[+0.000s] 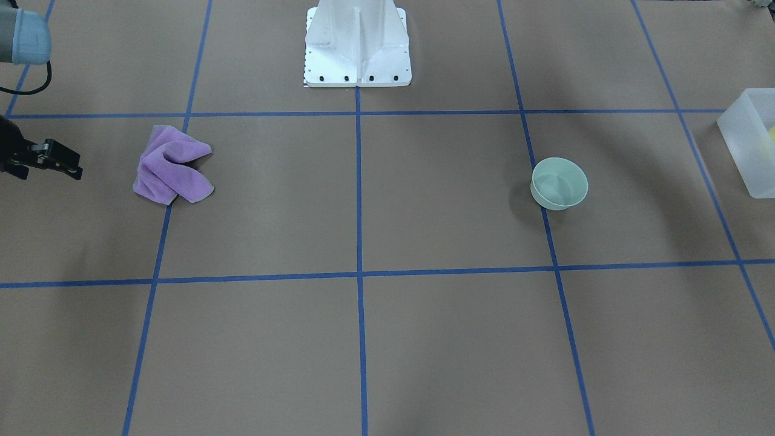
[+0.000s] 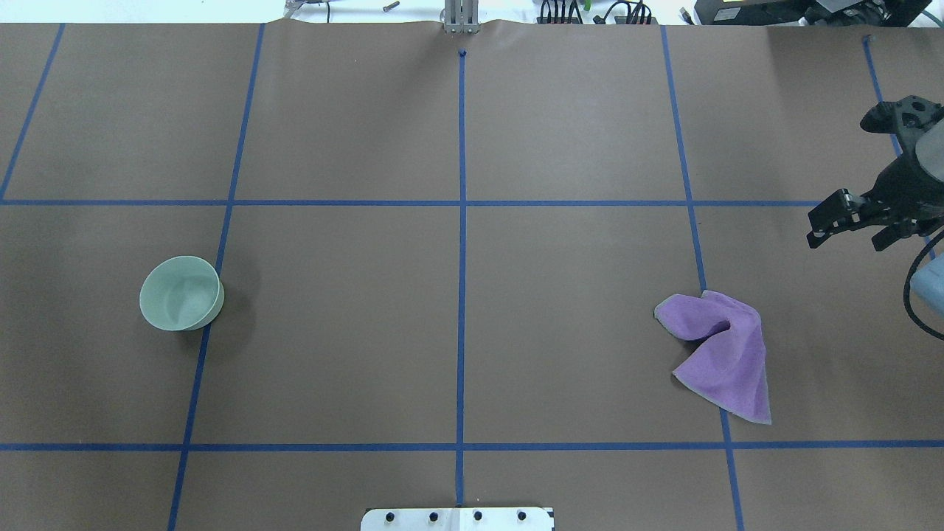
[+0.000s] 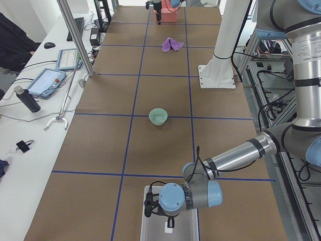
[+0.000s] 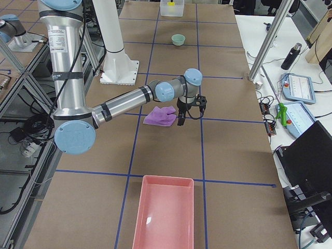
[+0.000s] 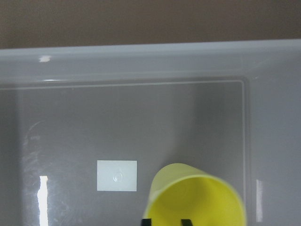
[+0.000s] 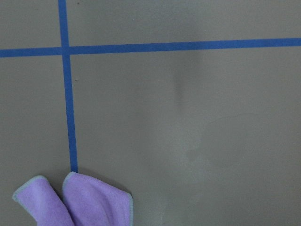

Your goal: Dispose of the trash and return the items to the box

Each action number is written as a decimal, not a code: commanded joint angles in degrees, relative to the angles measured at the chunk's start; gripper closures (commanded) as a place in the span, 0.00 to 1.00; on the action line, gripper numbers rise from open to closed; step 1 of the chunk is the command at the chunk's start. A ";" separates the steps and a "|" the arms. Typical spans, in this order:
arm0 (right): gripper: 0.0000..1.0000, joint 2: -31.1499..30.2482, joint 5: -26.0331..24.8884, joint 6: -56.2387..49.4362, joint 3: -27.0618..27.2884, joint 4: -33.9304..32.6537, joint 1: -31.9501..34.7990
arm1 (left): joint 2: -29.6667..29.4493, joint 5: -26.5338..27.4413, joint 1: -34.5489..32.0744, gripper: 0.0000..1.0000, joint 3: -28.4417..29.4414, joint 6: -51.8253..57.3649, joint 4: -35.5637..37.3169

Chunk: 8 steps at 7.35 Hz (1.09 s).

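**Table** [image 2: 575,332] — brown paper cover, ruled into large squares by blue tape. A white robot base [image 1: 357,42] is bolted at the middle of the robot's edge. A white desk [image 3: 30,125] runs along the operators' side, carrying tablets and a dark bottle [image 3: 25,99].

**Pink tray** [image 4: 163,212] — at the table end on the robot's right.

**Box** [image 1: 748,142] — frosted bin at the table end on the robot's left. It is cut off by the frame edge in the front-facing view and lies outside the overhead view.

**Purple cloth** [image 2: 719,346] — crumpled on the robot's right half, across a tape line.

**Bowl** [image 2: 181,293] — mint green, upright on a tape line in the robot's left half, outside the box and well apart from both grippers.

**Right gripper** [image 2: 859,230] — jaws apart and empty, above the table near the purple cloth but clear of it.

**Left gripper** [image 5: 167,222] — over the box. Only two dark fingertips [image 5: 186,221] show, at the bottom edge of its wrist view. Whether they clasp anything cannot be told.

**Yellow cup** [image 5: 197,197] — within the box, mouth toward the wrist camera and partly cut off. It is just beside a white label [image 5: 116,175] and directly at the left gripper's tips.
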 commanded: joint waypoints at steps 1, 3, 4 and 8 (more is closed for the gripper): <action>0.00 -0.02 -0.08 -0.02 0.28 -0.01 -0.25 | -0.82 -1.57 0.25 0.03 0.28 -2.74 -2.97; 0.00 0.07 -0.95 0.07 -0.07 -0.01 -1.12 | -1.79 -4.45 0.17 0.03 -4.62 -2.92 0.58; 0.00 0.42 -1.83 0.68 0.02 0.08 -2.26 | -3.45 -5.09 0.25 0.03 -8.56 -2.75 7.31; 0.00 1.21 -2.90 13.11 0.19 5.85 -9.81 | -13.36 -5.09 -0.45 0.03 -12.73 -3.18 22.64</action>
